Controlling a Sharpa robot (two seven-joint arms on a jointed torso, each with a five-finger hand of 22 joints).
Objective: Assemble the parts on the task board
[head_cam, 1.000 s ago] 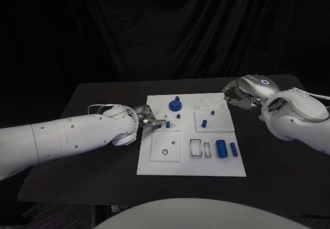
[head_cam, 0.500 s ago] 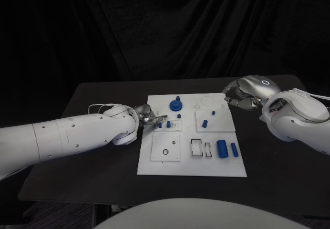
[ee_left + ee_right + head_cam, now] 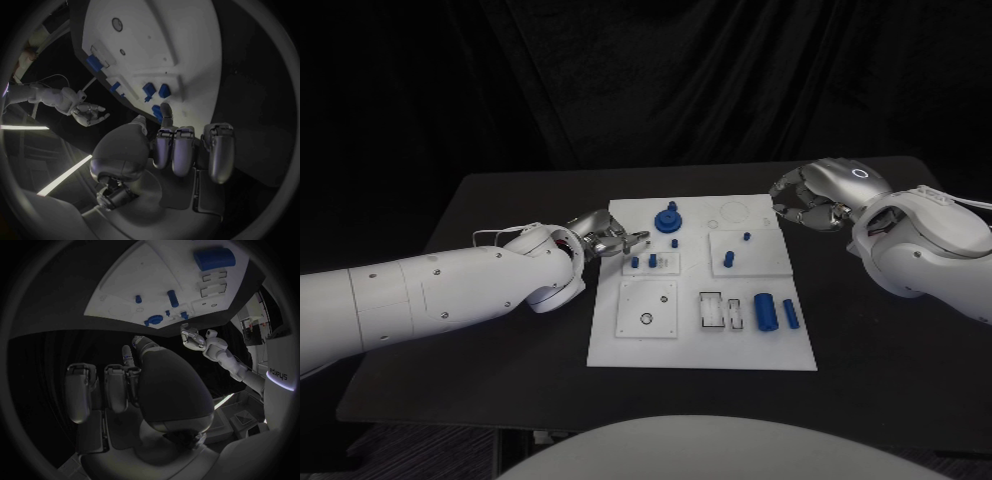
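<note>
A: Left hand is seen at the task board left edge, fingers apart, nothing held. Two small pegs stand just beside it.

B: Right hand off the far right corner, fingers curled, empty. Pegs judged light, rigid, slick; to be pinched at the sides.

Black table filling the middle of the frame, black folded curtain across the top, dark floor at lower left
</note>
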